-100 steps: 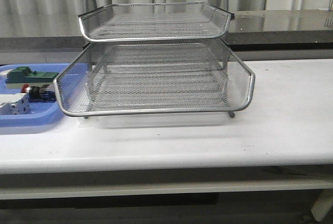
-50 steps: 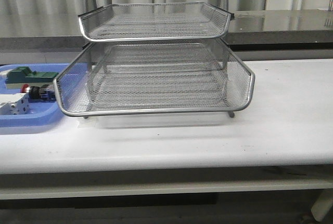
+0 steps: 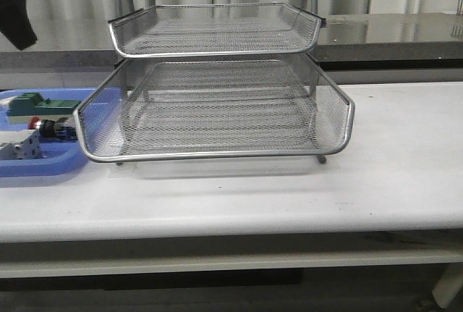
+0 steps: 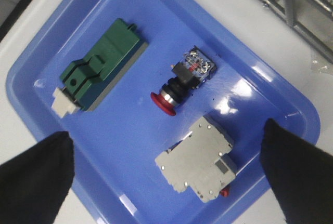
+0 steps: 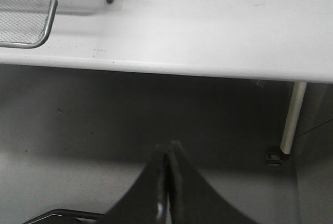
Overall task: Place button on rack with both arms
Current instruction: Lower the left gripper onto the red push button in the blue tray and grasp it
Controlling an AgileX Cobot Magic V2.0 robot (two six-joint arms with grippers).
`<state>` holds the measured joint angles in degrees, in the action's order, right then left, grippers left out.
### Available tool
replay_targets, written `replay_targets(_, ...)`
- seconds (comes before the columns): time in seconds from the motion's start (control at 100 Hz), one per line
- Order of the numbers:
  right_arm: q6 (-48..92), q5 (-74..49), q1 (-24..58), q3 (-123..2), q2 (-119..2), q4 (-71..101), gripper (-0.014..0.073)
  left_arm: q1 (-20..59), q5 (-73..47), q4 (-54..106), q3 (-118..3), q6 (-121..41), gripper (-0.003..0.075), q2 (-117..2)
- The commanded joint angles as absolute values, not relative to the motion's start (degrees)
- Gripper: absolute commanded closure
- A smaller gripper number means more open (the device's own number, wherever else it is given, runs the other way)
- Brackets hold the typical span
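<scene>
The button (image 4: 183, 81) lies on its side in the blue tray (image 4: 130, 146), red head (image 4: 164, 103) toward the white boxy part (image 4: 197, 159). My left gripper (image 4: 165, 130) hangs open above the tray, its black fingers (image 4: 34, 177) wide apart and holding nothing. In the front view the button (image 3: 49, 128) sits at the far left, beside the silver wire rack (image 3: 217, 109), and a black piece of the left arm (image 3: 16, 17) shows at the top left. My right gripper (image 5: 167, 148) is shut and empty, high in front of the table edge (image 5: 171, 63).
A green flat block (image 4: 101, 64) shares the tray with the button and the white part. The rack's lower tray juts toward the front; its corner (image 5: 31, 26) shows in the right wrist view. A white table leg (image 5: 291, 115) stands below the table at the right.
A black piece of the left arm has come into the front view at the top left. The rack and the parts in the tray have not moved.
</scene>
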<state>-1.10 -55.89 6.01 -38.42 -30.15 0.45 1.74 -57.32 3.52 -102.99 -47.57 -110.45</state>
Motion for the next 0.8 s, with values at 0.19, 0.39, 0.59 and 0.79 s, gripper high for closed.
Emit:
replay_targets(0.19, -1.0, -52.8, 5.7, -40.5, -30.5, 0.6, 0.0660, 4.0, -58.6, 4.5, -116.6, -50.8, 0.0005, -119.5)
replay_targets(0.39, -1.0, -52.9, 5.7, -40.5, -30.5, 0.6, 0.0660, 4.0, -59.1, 4.1, -119.8, -52.2, 0.0005, -124.0)
replay_targets(0.59, -1.0, -53.0, 5.7, -40.5, -30.5, 0.6, 0.0660, 4.0, -58.2, 3.8, -119.8, -53.2, 0.0005, -126.4)
replay_targets(0.79, -1.0, -53.1, 5.7, -40.5, -30.5, 0.6, 0.0660, 4.0, -57.1, 3.5, -120.1, -53.7, 0.0029, -129.3)
